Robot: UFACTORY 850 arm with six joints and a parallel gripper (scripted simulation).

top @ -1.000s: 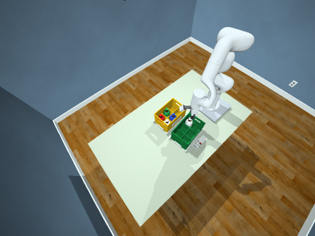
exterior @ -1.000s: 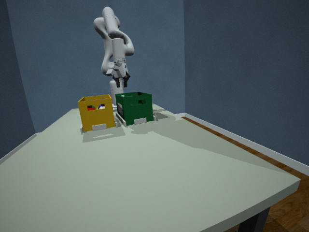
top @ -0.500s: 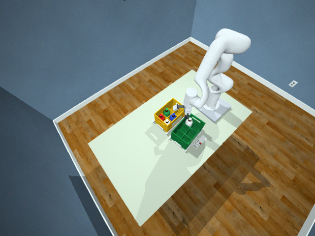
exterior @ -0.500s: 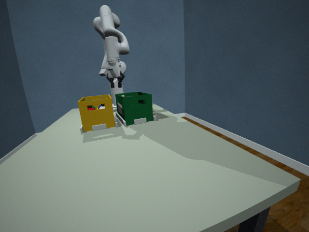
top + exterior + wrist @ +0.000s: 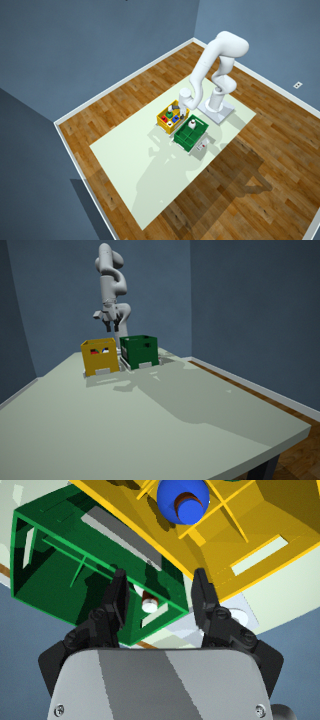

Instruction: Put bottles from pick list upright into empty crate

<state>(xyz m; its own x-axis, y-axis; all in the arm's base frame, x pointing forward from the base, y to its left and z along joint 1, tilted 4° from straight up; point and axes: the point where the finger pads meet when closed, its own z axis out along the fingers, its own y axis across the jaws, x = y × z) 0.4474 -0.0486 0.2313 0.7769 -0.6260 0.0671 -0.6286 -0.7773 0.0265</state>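
Above the yellow crate (image 5: 98, 359), open, empty claw (image 5: 112, 328).

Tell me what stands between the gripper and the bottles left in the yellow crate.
Nothing visible does. The gripper hangs open above the yellow crate's back edge, and the blue bottle below stands uncovered, its neck free.

Both the yellow crate (image 5: 165, 126) and the green crate (image 5: 182, 140) look like smooth plastic on a matt pale counter (image 5: 124, 165); beyond the counter, glossy wood floor (image 5: 258, 180).
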